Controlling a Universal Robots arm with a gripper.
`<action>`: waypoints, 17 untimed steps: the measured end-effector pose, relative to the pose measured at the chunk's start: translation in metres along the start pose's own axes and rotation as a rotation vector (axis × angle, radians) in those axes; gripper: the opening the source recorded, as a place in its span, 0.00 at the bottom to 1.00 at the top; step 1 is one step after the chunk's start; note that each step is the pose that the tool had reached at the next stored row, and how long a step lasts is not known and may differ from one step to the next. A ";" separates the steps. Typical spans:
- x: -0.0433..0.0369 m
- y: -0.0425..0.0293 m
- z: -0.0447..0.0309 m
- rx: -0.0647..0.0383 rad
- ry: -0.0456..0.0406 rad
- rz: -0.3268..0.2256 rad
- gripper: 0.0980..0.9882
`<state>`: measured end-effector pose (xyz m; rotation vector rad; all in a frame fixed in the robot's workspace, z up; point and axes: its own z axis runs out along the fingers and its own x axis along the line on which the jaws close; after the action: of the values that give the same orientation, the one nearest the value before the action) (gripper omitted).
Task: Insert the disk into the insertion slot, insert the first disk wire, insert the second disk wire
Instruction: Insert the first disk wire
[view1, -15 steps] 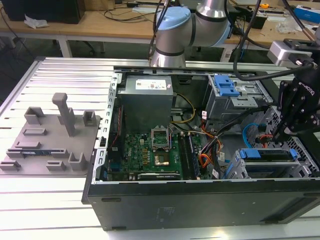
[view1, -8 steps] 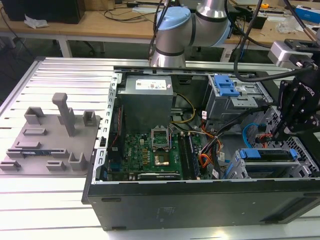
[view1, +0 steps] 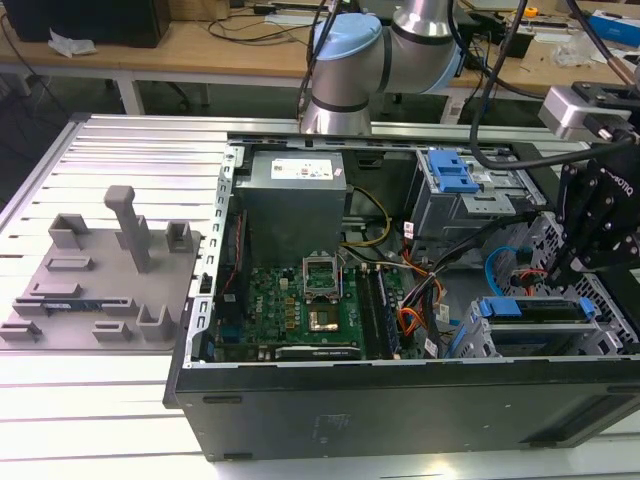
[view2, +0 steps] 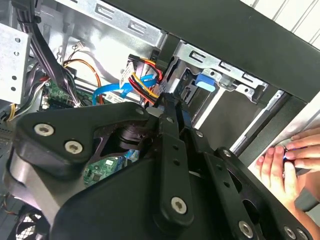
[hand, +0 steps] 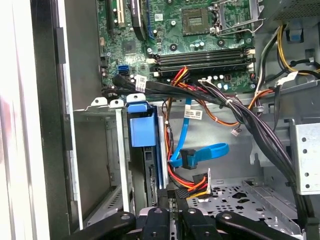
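Jaws stand nearly closed, pinching the black wire connector (hand: 176, 194) at the end of the red, yellow and orange wire bundle (hand: 192, 180), as the first wrist view shows. The connector is just beside the edge of the disk (hand: 145, 125); whether it is seated cannot be told. The disk, framed by its blue caddy, sits inside the insertion slot (hand: 121, 160), the silver sheet-metal cage. In the exterior view this cage occupies the corner of the computer case (view1: 400, 400) toward the exterior view's right, along the case's near wall. A blue flat cable (hand: 207, 151) loops beside the disk, its black plug hanging clear of the caddy rail. Farther out, the motherboard (view1: 300, 300) covers the case floor. The grey power supply (view1: 295, 195) stands at the far wall. A smaller blue latch piece (view1: 450, 172) sits on a grey bay in the far corner. The case rests on the table (view1: 130, 140), made of aluminium slats. A grey fixture plate (view1: 100, 270) lies near the table edge at the exterior view's left, apart from the case. In the second wrist view a person's hand (view2: 287, 162) is just outside the case wall.
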<state>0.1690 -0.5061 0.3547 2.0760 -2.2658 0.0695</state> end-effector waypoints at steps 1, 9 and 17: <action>0.0000 0.0000 0.0000 0.000 -0.0001 0.000 0.07; 0.0056 -0.0005 0.0005 0.000 0.0000 0.000 0.07; 0.0101 -0.0009 0.0011 0.000 -0.0002 0.000 0.07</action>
<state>0.1690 -0.5164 0.3544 2.0761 -2.2658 0.0693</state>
